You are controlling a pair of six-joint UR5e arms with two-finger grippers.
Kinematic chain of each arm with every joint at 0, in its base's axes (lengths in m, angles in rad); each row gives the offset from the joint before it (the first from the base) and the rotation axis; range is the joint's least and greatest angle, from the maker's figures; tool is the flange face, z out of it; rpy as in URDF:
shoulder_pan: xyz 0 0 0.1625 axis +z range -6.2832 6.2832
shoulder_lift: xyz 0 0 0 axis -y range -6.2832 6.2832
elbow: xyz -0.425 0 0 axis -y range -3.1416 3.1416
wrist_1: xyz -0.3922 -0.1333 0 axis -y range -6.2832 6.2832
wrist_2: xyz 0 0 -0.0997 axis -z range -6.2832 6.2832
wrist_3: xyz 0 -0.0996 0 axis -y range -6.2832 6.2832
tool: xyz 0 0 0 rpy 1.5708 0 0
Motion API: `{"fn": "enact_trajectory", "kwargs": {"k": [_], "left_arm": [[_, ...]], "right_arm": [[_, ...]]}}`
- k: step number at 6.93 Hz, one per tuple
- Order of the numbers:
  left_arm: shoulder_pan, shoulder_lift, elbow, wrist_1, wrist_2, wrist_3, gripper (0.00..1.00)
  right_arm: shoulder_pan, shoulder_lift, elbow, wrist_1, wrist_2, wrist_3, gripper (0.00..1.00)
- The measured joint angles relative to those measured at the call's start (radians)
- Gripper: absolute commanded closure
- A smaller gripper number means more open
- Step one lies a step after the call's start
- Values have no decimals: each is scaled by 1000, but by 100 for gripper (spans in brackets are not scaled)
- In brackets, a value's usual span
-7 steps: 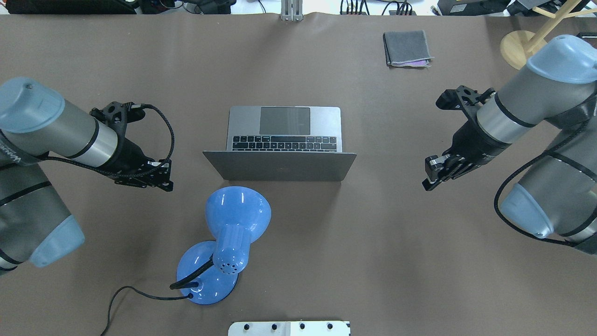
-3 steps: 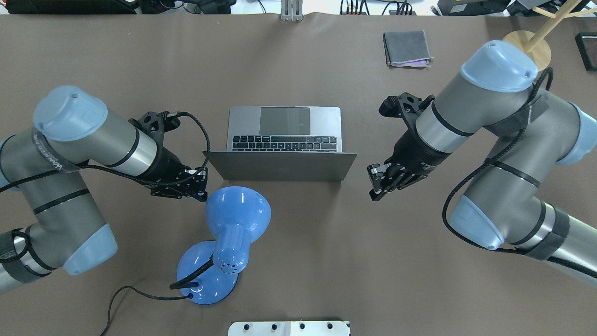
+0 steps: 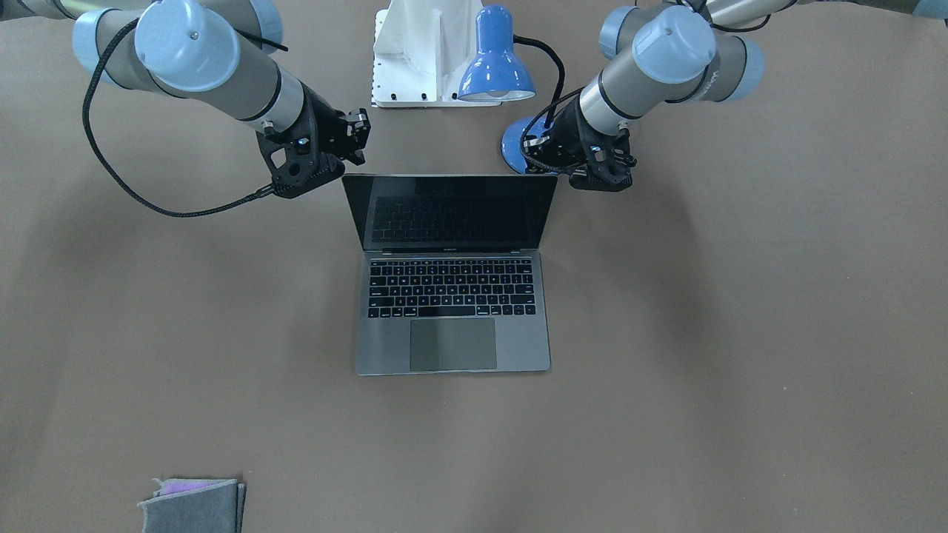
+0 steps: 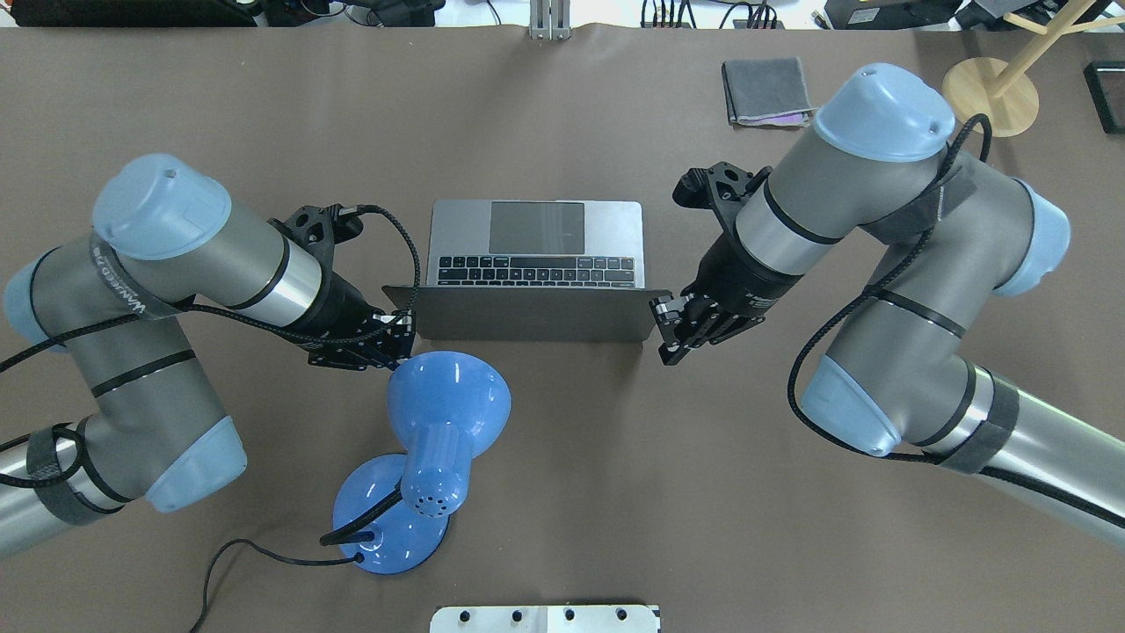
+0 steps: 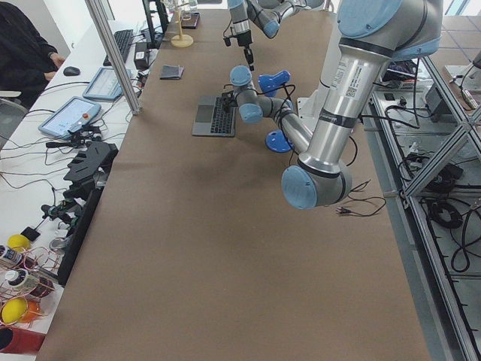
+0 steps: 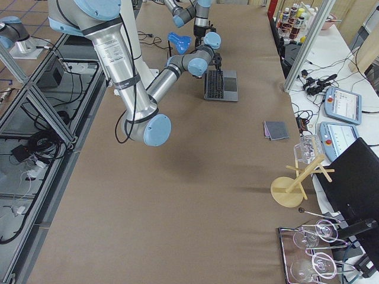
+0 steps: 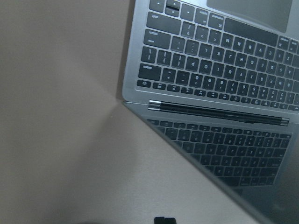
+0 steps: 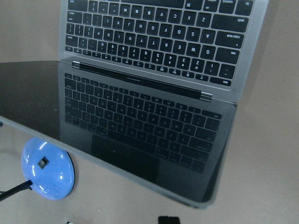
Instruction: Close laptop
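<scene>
Now, left gripper [image 4: 400, 337]: jaws look closed on nothing; its wrist view shows one dark tip and no gap.
Right gripper [image 4: 668, 343]: jaws likewise look pressed together, holding nothing.
Left gripper's place: at the lid's [image 4: 527, 312] corner on the robot's left; contact cannot be told.
Right gripper's place: just beside the lid's opposite edge; contact cannot be told.
Laptop [image 4: 536, 237]: mid-table, open, lid tilted back toward the robot, dark screen [image 3: 452, 211] facing away from it, between the two grippers.
Lamp [image 4: 448, 404]: blue, on the robot's side of the lid, shade just beside the left gripper.
Cloth [image 4: 766, 88]: grey, folded, near the far edge, well apart from the laptop.
Table [image 4: 615, 483]: brown.
</scene>
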Motion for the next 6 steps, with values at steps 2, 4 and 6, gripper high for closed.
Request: {"fn": "enact_trajectory", "kwargs": {"k": [2,4,6], "left_arm": [[2,-38,25,1,0,-12,100],[-1,-70,47,1,0,-17,100],[-17,-145,122,-3,34,-14,100]], "right_arm": [[-1,72,-75,34,-39,26,100],[-1,126,-177,133,-71,89,100],[21,142,-201,160,-85,109,100]]}}
